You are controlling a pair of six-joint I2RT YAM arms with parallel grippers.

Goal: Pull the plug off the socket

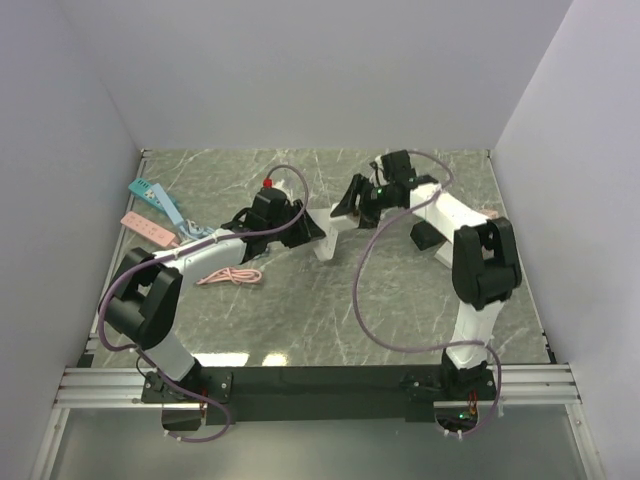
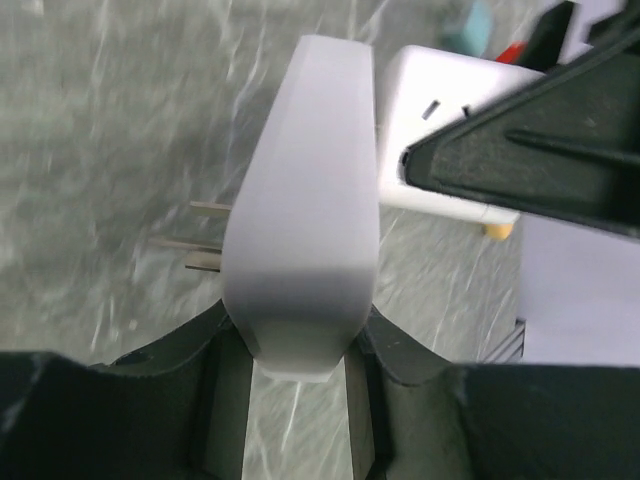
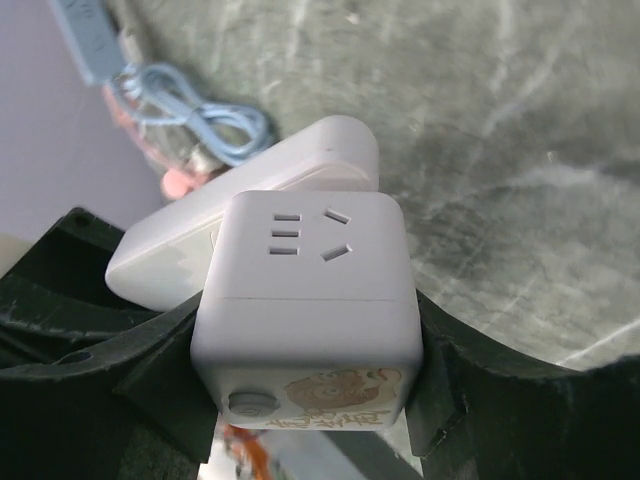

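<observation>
White oblong plastic plug (image 2: pixel 305 200) is held in the left pincer (image 2: pixel 300 345), prongs (image 2: pixel 205 210) bared, clear of the white cube socket (image 3: pixel 305 300) clamped by the right pincer (image 3: pixel 305 350); extraction is judged complete.

No lettering is coming through legibly anywhere. A sticker (image 3: pixel 338 396) on the socket cube (image 3: pixel 305 285) is showing red characters, too blurred to read.

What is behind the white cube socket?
From the right wrist: a rounded white plastic plug, partly covered by the white cube socket; farther back, a blue coiled cable.
</observation>
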